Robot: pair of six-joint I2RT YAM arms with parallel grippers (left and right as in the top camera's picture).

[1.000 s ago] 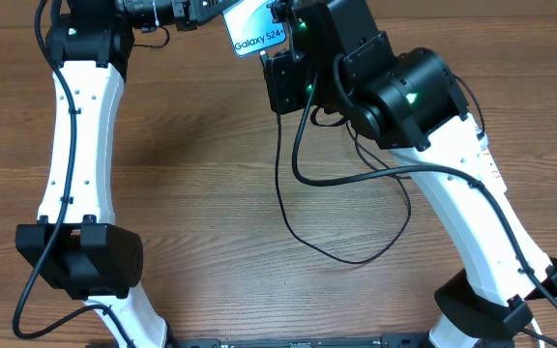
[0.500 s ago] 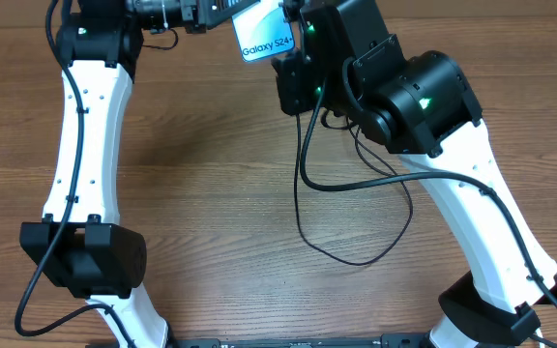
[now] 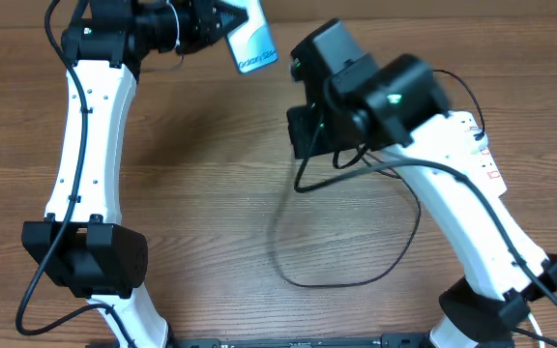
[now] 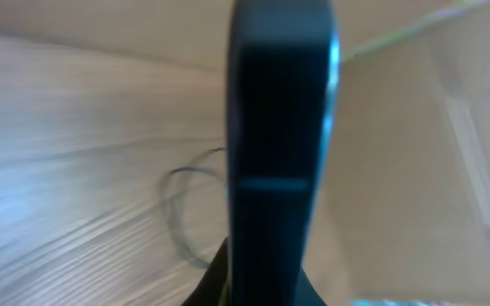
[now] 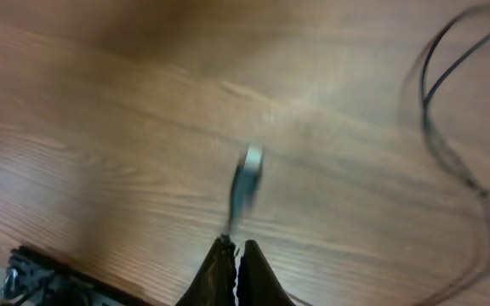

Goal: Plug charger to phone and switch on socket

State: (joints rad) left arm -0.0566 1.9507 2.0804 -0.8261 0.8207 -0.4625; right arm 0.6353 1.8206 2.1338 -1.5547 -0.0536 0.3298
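Two tools are seen, and each is closed on one of the task's things. The left tool (image 3: 219, 21) is clamped on the phone (image 3: 251, 43), which is held up clear of the tabletop (image 3: 201, 193) with its lit blue-white screen turned toward the overhead camera and its long side tilted. In the left wrist view the phone is met edge-on, as a dark upright slab directly ahead of that tool and filling the middle of the picture; the view is blurred, so the contact of the fingers with it cannot be made out there. The right tool (image 5: 235, 259) is pinched almost fully together on the charger (image 5: 242, 191), a short length of which rises from between the fingertips. That length ends in the connector tip (image 5: 251, 158), held just ahead of the tool, above the wood and touching nothing. The rest of the thin black cable is trailed off to the right of this tool in its wrist view, and from overhead it is seen laid in a wide loop on the tabletop behind the tool, toward the base of the arm. The phone is kept apart from the connector tip, up and to the left of the right tool.
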